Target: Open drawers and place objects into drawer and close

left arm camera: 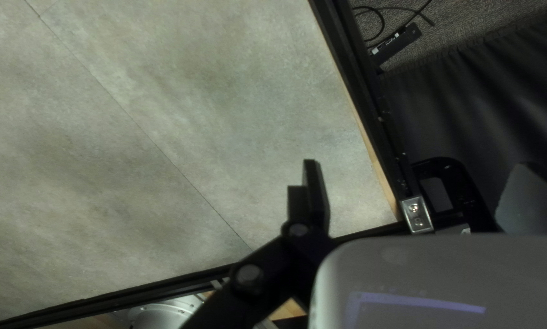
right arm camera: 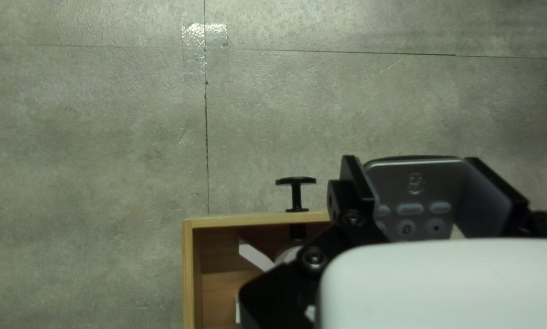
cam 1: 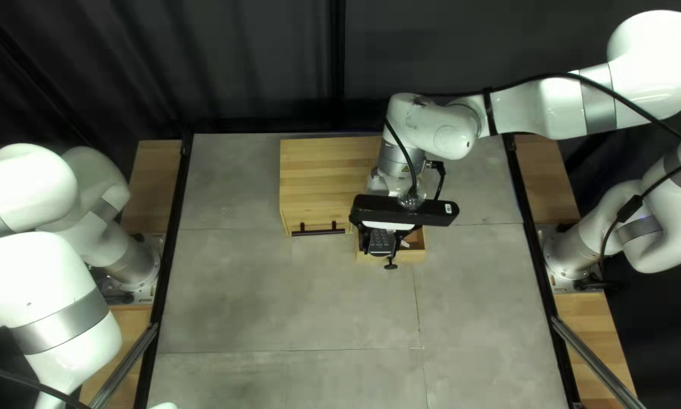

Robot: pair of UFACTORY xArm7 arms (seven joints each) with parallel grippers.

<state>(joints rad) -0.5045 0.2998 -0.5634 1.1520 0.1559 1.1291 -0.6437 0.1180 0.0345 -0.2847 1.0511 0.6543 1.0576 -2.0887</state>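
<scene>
The right wrist view showed my right gripper [right arm camera: 412,159] pinching the remote [right arm camera: 416,186] from two sides, keypad facing the camera. I judged the job about midway: the drawer [right arm camera: 255,220] stood open and held some white pieces [right arm camera: 255,254], while letting go of the remote, backing out and pushing the drawer shut remained.

The remote lay between my fingertips, over the drawer's left part, with the white pieces to its right. I could not tell whether it touched the drawer floor. Just beyond, on the drawer's near face, its handle [right arm camera: 296,195] stuck out toward the near side, to the right of my grip. I would have wanted the remote clear of the rim before releasing.

Farther out, the drawer projected from the near right of the cabinet [cam 1: 325,174]; the front with the bar [cam 1: 318,232], to its left, looked shut. Away at the left, my left gripper [left arm camera: 416,163] had its jaws spread, nothing between them.
</scene>
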